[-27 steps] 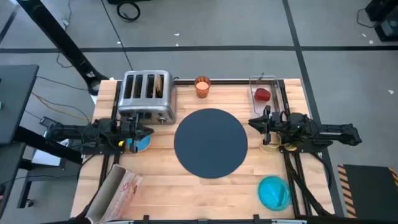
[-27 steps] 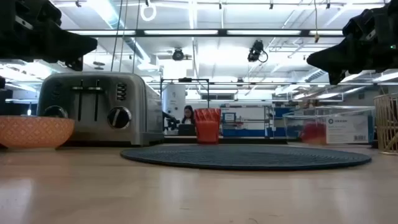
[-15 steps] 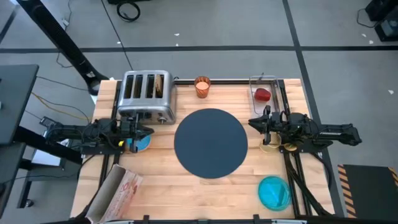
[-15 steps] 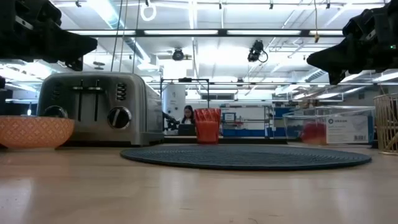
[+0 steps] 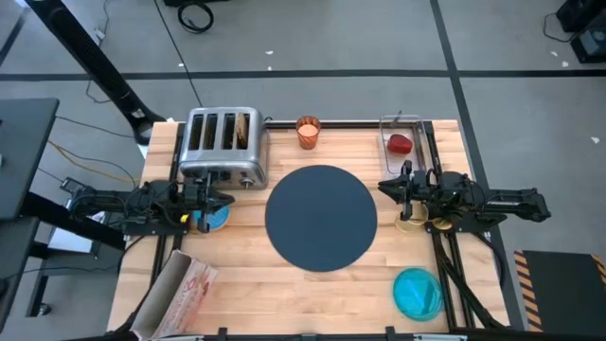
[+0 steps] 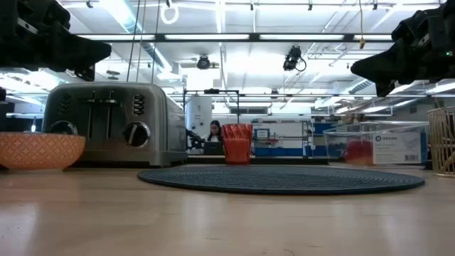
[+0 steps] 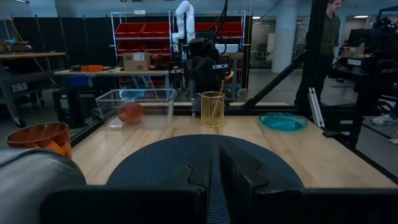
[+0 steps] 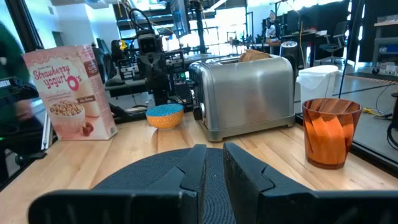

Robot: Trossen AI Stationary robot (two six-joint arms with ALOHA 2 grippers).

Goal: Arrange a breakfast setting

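**Ana:** Since nothing sits on the dark-blue mat (image 5: 320,218) yet, which piece would you start with?

**Ben:** The cereal bowl (image 5: 216,218). It lies right under the left jaws, on the left side of the counter (image 5: 246,294) in front of the toaster (image 5: 222,147). Those jaws are drawn together on nothing, so I'd part them wide first, come down over the rim and pinch one wall. Then carry it level to the mat's middle.

**Ana:** And the right jaws?

**Ben:** Slightly open and empty, hovering at the mat's right edge above the wire holder (image 7: 212,109) with the gold spoon (image 7: 219,99). Lift the spoon straight up or the holder may tip.

**Ana:** Where's everything else?

**Ben:** The orange cup (image 5: 308,132) stands at the far edge, just beside the toaster. The toast slice (image 5: 243,130) pokes from a toaster slot. The red fruit (image 5: 400,144) is inside a clear box (image 5: 402,137) at the far right. The teal plate (image 5: 417,292) lies at the near right corner. A cereal box (image 5: 180,289) is at the near left.

**Ana:** The surface?

**Ben:** Pale wood planks with a dark frame along the edges. Beyond is a bright workshop with shelving, red bins and a person or two in the distance.
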